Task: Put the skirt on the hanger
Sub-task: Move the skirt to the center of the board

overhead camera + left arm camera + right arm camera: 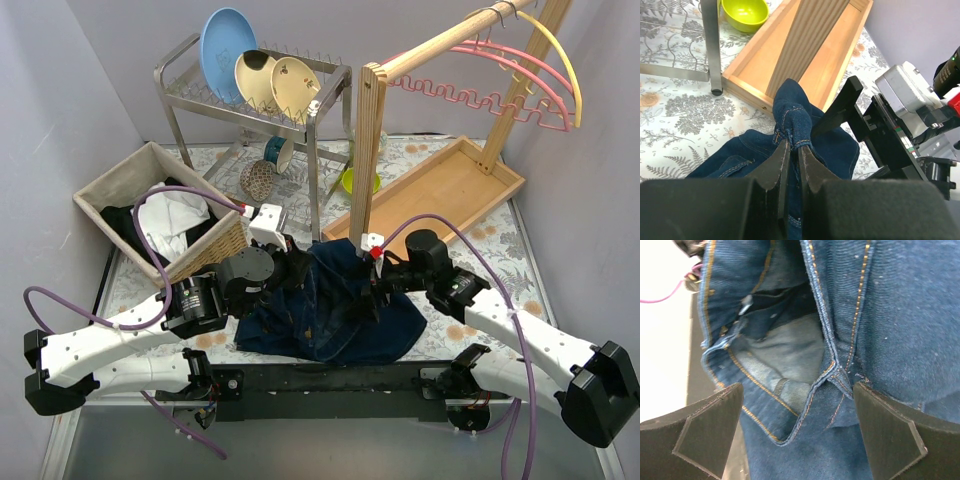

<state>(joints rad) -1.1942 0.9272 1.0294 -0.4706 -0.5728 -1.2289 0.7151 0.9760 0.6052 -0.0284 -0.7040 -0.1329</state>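
At the left a basket (pixel 105 183) holds dark and white cloth; near it the left gripper (pixel 792 146) is clamped tight on a raised fold of the denim skirt (pixel 335 310), which lies heaped on the table between the two arms. The right gripper (pixel 797 405) hangs close over the skirt with its fingers spread wide, gripping nothing, and the pink hanger (pixel 520 72) hangs on the wooden rail at the far right, well apart from the skirt

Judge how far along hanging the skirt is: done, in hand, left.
Done: the left jaws are shut on a fold of the denim skirt. In hand: the right jaws stand open over the cloth. Left: the pink hanger hangs on the rail, unused.
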